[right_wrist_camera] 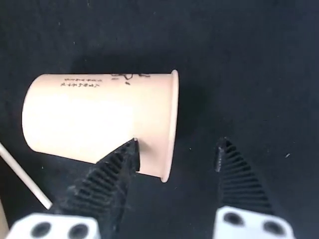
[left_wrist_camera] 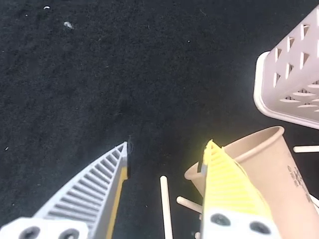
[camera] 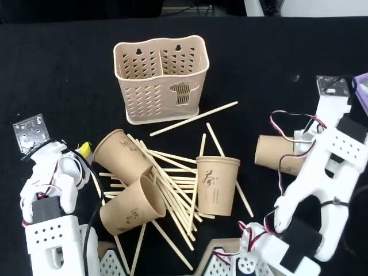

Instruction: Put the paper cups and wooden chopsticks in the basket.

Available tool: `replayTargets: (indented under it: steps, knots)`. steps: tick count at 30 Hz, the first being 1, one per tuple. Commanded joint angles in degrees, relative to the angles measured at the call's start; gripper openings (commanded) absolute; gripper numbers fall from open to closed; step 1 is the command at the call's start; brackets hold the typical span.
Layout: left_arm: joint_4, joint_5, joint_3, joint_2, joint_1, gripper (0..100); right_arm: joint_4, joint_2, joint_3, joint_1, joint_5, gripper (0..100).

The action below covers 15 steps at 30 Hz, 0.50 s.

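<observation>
The beige slotted basket (camera: 161, 77) stands upright at the table's back middle. Two paper cups (camera: 121, 154) (camera: 133, 208) lie on their sides at centre-left. A third cup (camera: 217, 185) lies on its side among several scattered wooden chopsticks (camera: 172, 190). A fourth cup (camera: 279, 154) lies at the right. My right gripper (right_wrist_camera: 179, 144) is open just above that cup (right_wrist_camera: 99, 119), one black finger (right_wrist_camera: 127, 157) over its rim end and the other beyond its mouth. My left gripper (left_wrist_camera: 168, 149) is open over the bare cloth, its yellow finger (left_wrist_camera: 219, 179) beside a lying cup (left_wrist_camera: 271, 164).
The table is covered in black cloth (camera: 57, 69). A loose chopstick (camera: 194, 119) lies just in front of the basket (left_wrist_camera: 294, 84). Metal brackets (camera: 31, 131) (camera: 333, 85) sit at the left and right sides. The arm bases stand along the near edge.
</observation>
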Motion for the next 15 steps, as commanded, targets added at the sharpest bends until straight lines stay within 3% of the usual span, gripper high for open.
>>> replayTargets:
  steps: [1, 4, 8, 15]
  knots:
    - [-1.1, -0.2, -0.6, -0.4, 0.8, 25, -0.8, 3.1, -0.1, -0.4, 0.0, 25.0]
    - [-1.1, -0.2, -0.6, -0.4, 0.8, 25, -1.0, 7.5, 0.3, -2.8, 1.8, 20.0]
    - [-1.1, -0.2, -0.6, -0.4, 0.8, 25, -2.1, 10.2, 0.0, -4.1, 7.0, 1.1]
    - [-1.1, -0.2, -0.6, -0.4, 0.8, 25, -1.2, 2.6, 0.7, -0.4, 7.7, 1.1]
